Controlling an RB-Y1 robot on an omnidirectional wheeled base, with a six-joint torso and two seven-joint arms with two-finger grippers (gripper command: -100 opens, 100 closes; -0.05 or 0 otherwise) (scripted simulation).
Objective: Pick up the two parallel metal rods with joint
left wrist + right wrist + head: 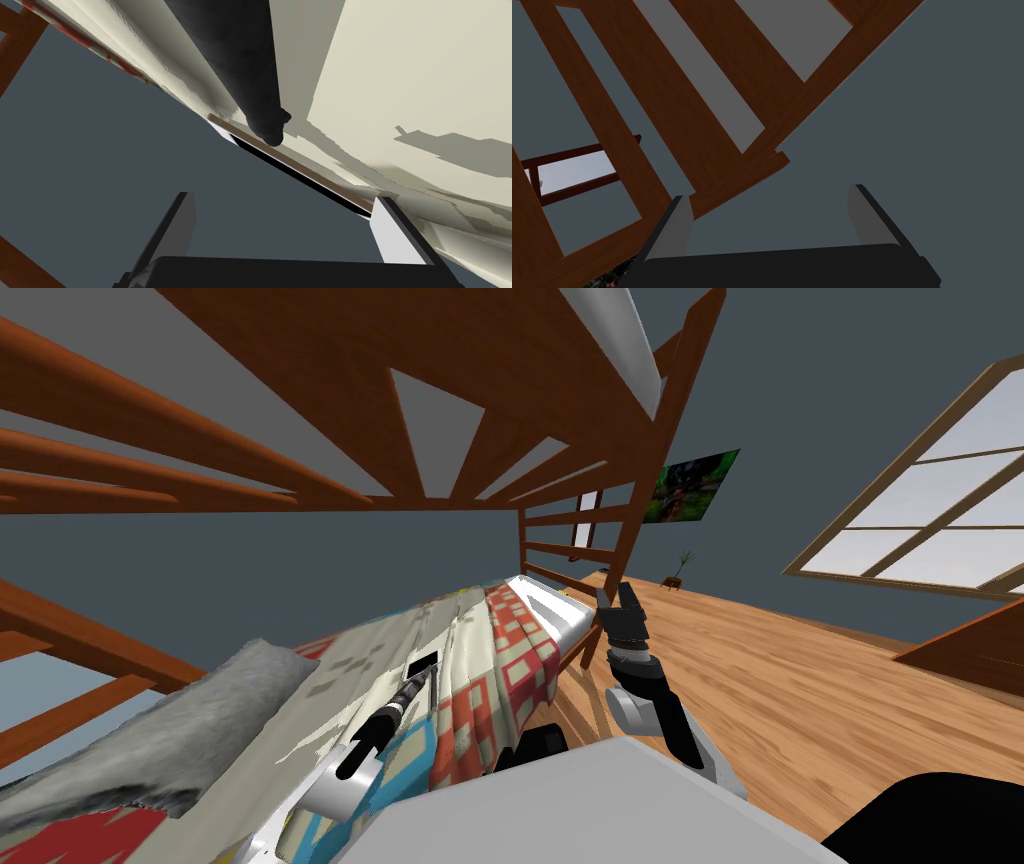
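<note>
Left to right. A grey fuzzy pillow (pixel 200 728) lies at the near end of the bed, beside a patchwork quilt of cream, red and blue squares (pixel 500 658). The left arm reaches low and forward over the quilt. The left end effector (pixel 282 197) is released, its fingers spread with only the grey wall between them. A dark grey round rod (pixel 250 60) lies on the quilt's cream part, just beyond the fingertips and apart from them; a second rod or a joint cannot be made out. The red-brown wooden bunk frame (pixel 300 398) spans overhead. The right arm stands raised beside the bed's foot rails, and the right end effector (pixel 612 593) is also released and empty. Further right are the plank floor (pixel 800 688) and a wood-framed window (pixel 930 518).
</note>
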